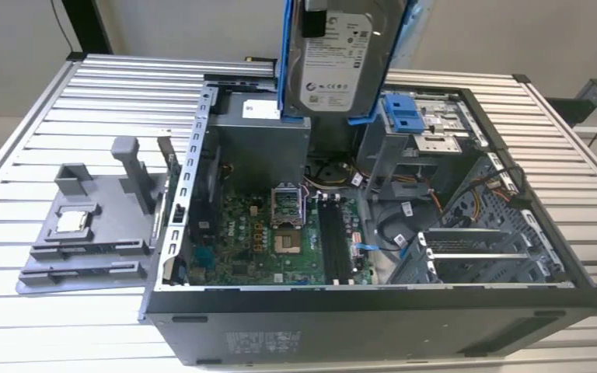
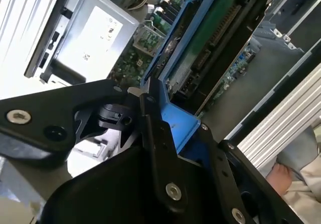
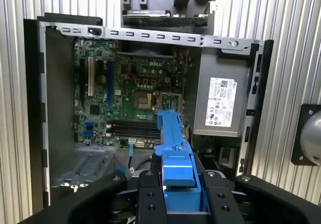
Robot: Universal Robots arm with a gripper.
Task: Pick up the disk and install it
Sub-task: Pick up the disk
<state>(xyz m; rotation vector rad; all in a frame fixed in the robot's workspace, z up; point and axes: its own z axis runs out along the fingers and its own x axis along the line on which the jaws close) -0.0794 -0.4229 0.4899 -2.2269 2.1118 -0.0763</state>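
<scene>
The disk, a silver-grey drive with a white label in a blue carrier rail, hangs upright high above the back of the open computer case. It is over the power supply and beside the drive bay with its blue latch. In the first wrist view my gripper is shut on the blue carrier, one black finger on each side. In the second wrist view the same gripper clamps the carrier's end, and the disk's green circuit board faces the camera.
The case lies on its side on a slatted metal table, motherboard exposed. A grey fixture holding a small square chip sits at the exterior view's left. A person's hand shows beyond the case edge.
</scene>
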